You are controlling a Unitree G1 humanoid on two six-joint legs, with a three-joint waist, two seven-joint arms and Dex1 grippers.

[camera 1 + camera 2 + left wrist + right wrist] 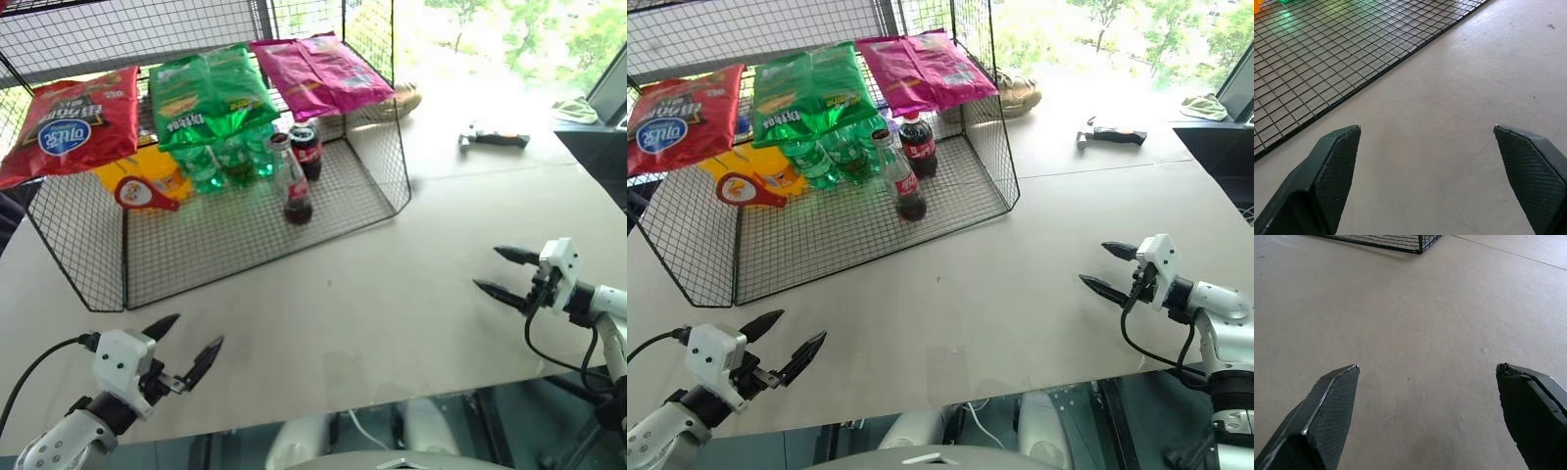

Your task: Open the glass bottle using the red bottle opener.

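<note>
One glass bottle point(292, 183) stands upright on the wire floor of the rack point(245, 240), toward the rack's front right corner, with one shorter cola bottle point(307, 149) with a red cap just behind it. One red bottle opener point(144, 193) lies flat on the rack floor toward its left side, against a yellow packet point(147, 168), well apart from the glass bottle. Three snack bags rest tilted on the rack's upper shelf: a red bag point(71, 122) at the left, a green bag point(209, 93) in the middle and a pink bag point(318, 70) at the right. Green bottles point(227, 157) stand under the green bag; their number is hard to tell. The rack sits at the far left of the bench point(392, 294), a pale matt board with a seam across it. Two grippers hover over the bench's near edge, both empty with fingers spread wide: the left gripper point(186, 345) by the near left corner, the right gripper point(505, 274) by the right edge. One small dark tool point(495, 139) lies near the far right corner. Beyond the bench, bright daylight and green foliage show.
</note>
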